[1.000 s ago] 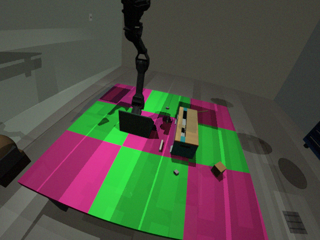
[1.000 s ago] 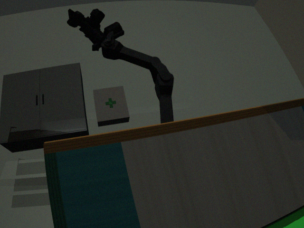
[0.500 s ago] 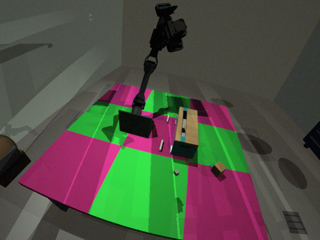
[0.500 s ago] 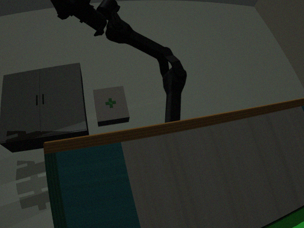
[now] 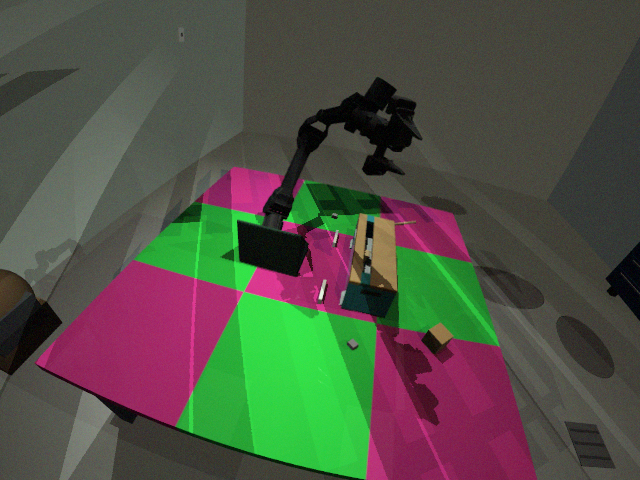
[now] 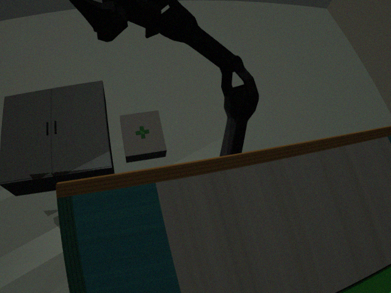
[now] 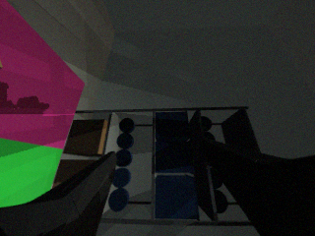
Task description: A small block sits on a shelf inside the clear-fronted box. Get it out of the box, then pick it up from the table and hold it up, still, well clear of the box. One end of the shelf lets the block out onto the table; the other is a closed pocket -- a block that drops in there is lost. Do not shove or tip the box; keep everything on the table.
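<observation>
The box (image 5: 385,253) (image 6: 268,214) stands on the table, with a wooden top, teal end and a long slot along the top. A small pale tan piece (image 5: 367,253) shows in the slot; I cannot tell whether it is the block on the shelf. The shelf's two ends cannot be made out. My gripper (image 5: 412,156) (image 7: 157,147) is open and empty, high above the table's far side and the box. Its fingertips are cut off in the exterior view. The wrist view looks past the table edge and shows no block between the fingers.
A wooden cube (image 5: 438,338) and a small grey block (image 5: 352,344) lie on the near side of the box. Two white bars (image 5: 322,291) (image 5: 336,238) lie between it and a dark upright panel (image 5: 271,248) by the arm base. A thin stick (image 5: 405,222) juts out behind the box.
</observation>
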Robot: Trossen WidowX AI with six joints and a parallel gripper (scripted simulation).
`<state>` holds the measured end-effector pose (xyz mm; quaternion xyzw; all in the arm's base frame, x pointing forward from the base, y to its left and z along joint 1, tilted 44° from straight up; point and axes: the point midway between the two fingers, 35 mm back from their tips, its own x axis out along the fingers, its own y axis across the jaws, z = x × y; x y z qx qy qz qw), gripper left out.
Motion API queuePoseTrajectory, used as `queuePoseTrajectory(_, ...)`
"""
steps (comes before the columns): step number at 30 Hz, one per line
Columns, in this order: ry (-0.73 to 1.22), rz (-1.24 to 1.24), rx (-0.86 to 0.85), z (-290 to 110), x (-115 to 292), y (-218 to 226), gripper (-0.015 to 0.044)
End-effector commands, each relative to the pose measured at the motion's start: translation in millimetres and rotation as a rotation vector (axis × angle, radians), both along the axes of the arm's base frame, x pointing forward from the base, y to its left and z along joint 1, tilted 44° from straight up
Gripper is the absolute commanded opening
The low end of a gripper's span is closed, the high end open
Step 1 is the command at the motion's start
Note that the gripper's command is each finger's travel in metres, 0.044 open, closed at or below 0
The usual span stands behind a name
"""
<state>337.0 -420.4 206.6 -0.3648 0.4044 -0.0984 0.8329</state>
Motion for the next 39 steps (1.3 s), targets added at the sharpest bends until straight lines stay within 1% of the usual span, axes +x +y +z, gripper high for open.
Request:
queuePoseTrajectory(1,0.134,0.201,0.070,-29.2,24.3,66.6,0.0400)
queuePoseTrajectory(6,0.269,0.423,0.134,-54.5,36.5,139.4,0.0400)
queuePoseTrajectory(11,0.402,0.661,0.196,-74.8,33.8,214.9,0.0400)
queuePoseTrajectory(16,0.533,0.916,0.260,-89.1,15.6,289.9,0.0400)
queuePoseTrajectory(22,0.686,1.232,0.341,-96.1,-25.3,371.5,0.0400)
queuePoseTrajectory(24,0.703,1.268,0.351,-96.2,-31.1,379.9,0.0400)
queuePoseTrajectory(39,0.703,1.268,0.351,-100.1,-30.8,383.9,0.0400)
